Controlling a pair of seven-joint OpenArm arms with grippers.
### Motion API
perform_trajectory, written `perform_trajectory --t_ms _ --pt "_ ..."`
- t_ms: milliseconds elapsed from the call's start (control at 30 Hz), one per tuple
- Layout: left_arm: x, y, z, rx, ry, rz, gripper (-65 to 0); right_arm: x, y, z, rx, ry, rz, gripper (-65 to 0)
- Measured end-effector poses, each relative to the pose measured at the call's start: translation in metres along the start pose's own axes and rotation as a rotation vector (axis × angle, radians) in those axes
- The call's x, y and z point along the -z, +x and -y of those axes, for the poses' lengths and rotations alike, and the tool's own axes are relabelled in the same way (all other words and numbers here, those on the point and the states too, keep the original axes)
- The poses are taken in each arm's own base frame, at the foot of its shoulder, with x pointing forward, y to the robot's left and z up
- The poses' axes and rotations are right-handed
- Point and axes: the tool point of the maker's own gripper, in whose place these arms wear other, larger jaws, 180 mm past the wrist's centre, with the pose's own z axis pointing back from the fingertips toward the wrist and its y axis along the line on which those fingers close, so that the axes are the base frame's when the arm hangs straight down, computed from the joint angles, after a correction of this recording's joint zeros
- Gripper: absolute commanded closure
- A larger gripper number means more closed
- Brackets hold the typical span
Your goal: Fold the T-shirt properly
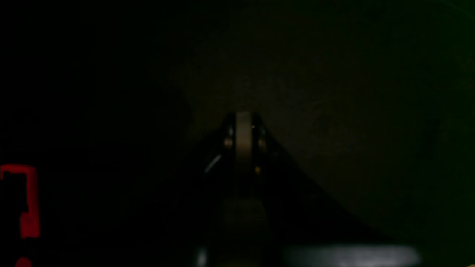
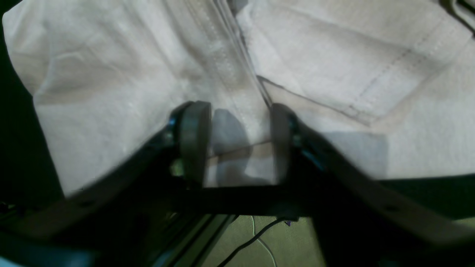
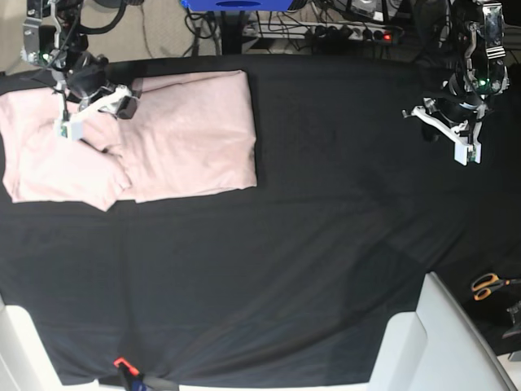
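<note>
T-shirt (image 3: pixel 187 134): pale pink, partly folded, lying at the far left corner of the black cloth (image 3: pixel 269 269).
Right gripper (image 2: pixel 237 144): fingers apart, over a stitched seam of the shirt, nothing pinched between them.
Left gripper (image 1: pixel 243 137): fingers pressed together, empty, near the cloth's far right edge.
Scissors (image 3: pixel 491 285): at the right edge.

Soft matt pink cotton T-shirt (image 3: pixel 187 130), matt black cloth (image 3: pixel 285 269)

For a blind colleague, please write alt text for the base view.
A pink T-shirt, partly folded, lies at the upper left of a black cloth. The right end effector is over the shirt's left part; the left end effector hangs shut over bare cloth at the far right.
</note>
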Motion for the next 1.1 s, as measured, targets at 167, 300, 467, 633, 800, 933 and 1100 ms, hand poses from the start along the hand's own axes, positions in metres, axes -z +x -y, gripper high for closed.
perform_trajectory --t_ms 167,300,467,633,800,933,1100 --pt "0.000 0.000 0.000 0.000 0.000 0.000 0.0 0.000 0.001 0.001 -0.002 -0.002 0.002 -40.2" --pt "0.000 0.000 0.000 0.000 0.000 0.000 0.0 0.000 0.001 0.001 -0.001 -0.002 0.001 -36.9" --pt "0.000 0.000 0.000 0.000 0.000 0.000 0.0 0.000 0.001 0.000 -0.005 0.002 0.001 -24.9" --pt "0.000 0.000 0.000 0.000 0.000 0.000 0.0 0.001 -0.002 -0.009 -0.048 0.058 -0.005 -24.0" --pt "0.000 0.000 0.000 0.000 0.000 -0.001 0.0 0.007 -0.017 0.000 -0.016 0.046 -0.040 -23.7" --pt "0.000 0.000 0.000 0.001 0.000 -0.001 0.0 0.009 -0.013 -0.001 -0.019 0.050 -0.038 -15.3" --pt "0.000 0.000 0.000 0.000 0.000 -0.001 0.0 0.008 -0.016 0.000 -0.021 0.047 -0.048 0.0"
